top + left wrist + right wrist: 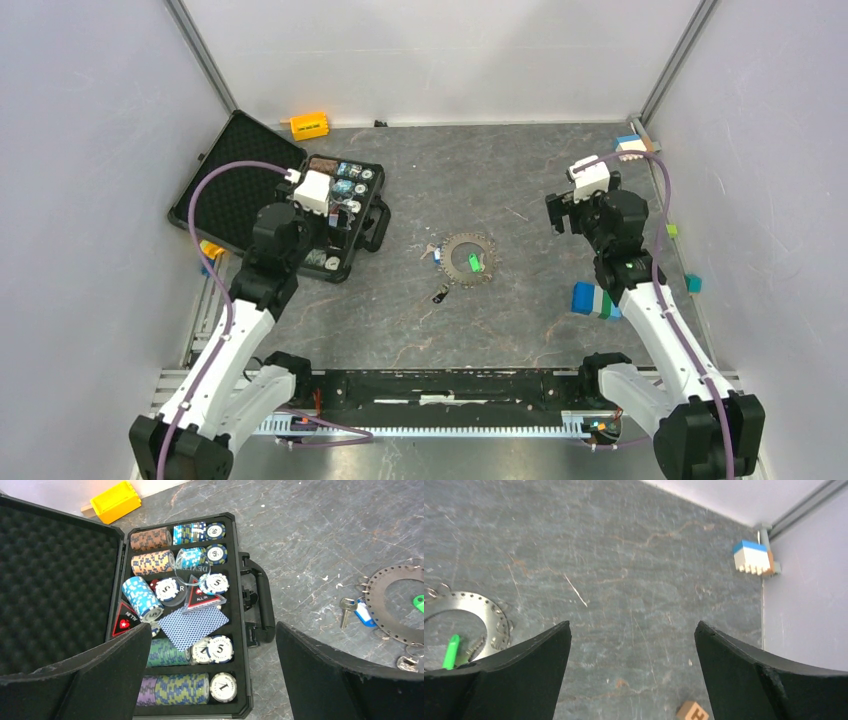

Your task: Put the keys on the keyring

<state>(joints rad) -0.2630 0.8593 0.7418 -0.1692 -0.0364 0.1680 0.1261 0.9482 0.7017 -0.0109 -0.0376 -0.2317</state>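
My left gripper (212,630) hangs over the open poker case (60,580) with its jaws wide apart and nothing between them. My right gripper (632,625) is just as wide and just as bare, above plain table well right of the keyring (469,260).

Much is cut off. In my left wrist view the keyring (380,600) runs off the right edge, and the green key (419,602) shows only as a sliver. In my right wrist view my own black fingers (499,680) cover the ring's lower part. The green key (475,263) lies within the ring's outline. The blue key (362,612) sits at its left edge, but I cannot tell whether it is threaded through a hole. The black key (440,294) lies on the table just off the near-left rim, too small to read further. A wooden letter cube (691,712) is clipped by the bottom edge.

The table (520,330) is grey, veined and scratched like stone. Pale walls (90,150) enclose it, with metal posts in the far corners. A yellow block (309,124) rests by the back wall and a blue-and-white block (751,557) sits in the far right corner.
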